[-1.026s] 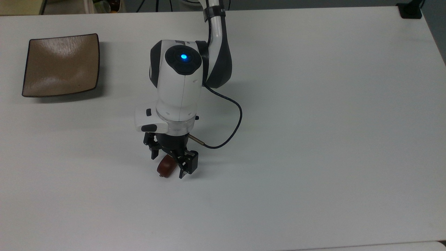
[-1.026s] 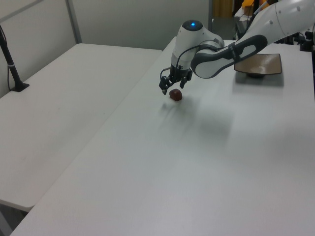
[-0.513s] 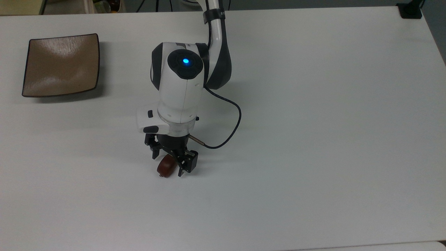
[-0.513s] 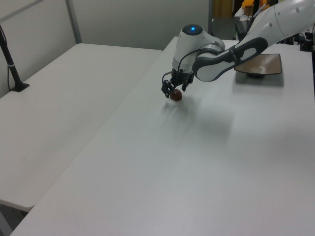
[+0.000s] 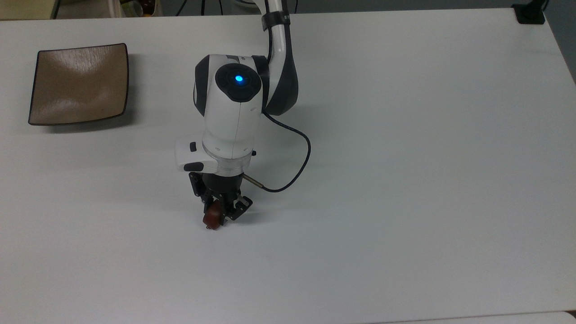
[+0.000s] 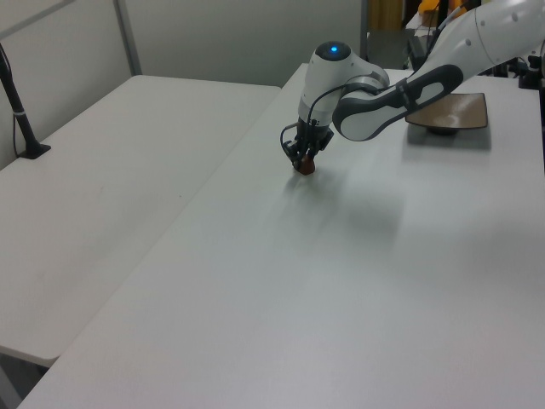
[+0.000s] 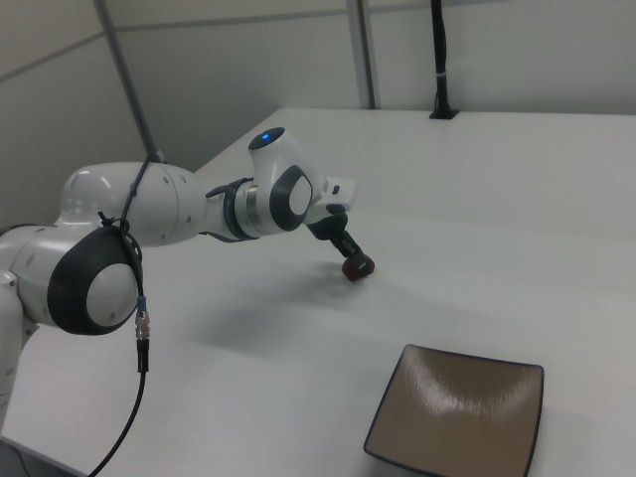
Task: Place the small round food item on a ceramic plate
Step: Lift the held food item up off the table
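Since the earlier frame the gripper (image 5: 219, 210) had closed its fingers onto the small round food item (image 5: 212, 218), which sat on the table (image 5: 405, 180) well apart from the ceramic plate (image 5: 78, 84). A straight lift before travelling was advisable. The right view showed the item touching the tabletop (image 7: 357, 267); the top view did not.

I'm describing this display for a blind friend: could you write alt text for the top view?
A white robot arm reaches down over a white table, its end effector closed on a small reddish-brown food item resting on the surface. A square tan plate sits empty near the top view's upper left corner, well apart from the food.
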Robot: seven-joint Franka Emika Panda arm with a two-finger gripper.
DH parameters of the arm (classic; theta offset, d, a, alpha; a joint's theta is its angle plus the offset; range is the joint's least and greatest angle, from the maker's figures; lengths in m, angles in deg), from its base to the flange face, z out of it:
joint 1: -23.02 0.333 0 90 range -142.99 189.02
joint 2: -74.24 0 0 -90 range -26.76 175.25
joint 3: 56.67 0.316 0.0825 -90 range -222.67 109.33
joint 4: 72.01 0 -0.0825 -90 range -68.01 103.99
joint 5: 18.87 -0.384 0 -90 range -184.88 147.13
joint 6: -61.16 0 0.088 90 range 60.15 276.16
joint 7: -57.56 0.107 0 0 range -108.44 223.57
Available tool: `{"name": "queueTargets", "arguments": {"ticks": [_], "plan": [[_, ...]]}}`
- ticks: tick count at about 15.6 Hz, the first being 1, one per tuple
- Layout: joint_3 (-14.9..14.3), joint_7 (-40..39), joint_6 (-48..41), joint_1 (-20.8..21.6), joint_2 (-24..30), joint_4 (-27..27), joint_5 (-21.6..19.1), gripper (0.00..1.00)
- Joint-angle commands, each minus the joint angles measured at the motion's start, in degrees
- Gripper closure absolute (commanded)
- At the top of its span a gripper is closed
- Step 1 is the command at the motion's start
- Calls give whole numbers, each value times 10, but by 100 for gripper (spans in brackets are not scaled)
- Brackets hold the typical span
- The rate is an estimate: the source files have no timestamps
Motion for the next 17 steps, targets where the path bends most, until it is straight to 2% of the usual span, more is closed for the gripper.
{"name": "queueTargets", "arguments": {"ticks": [1, 3, 7, 11, 17], "plan": [[0, 13, 15, -1, 23, 19, 3, 71], [0, 13, 13, -3, 34, 19, 2, 77], [2, 11, 7, -19, 83, 52, -1, 76], [53, -19, 5, -72, 152, 97, -4, 76], [55, -106, -75, -91, 231, 98, -128, 72]]}}
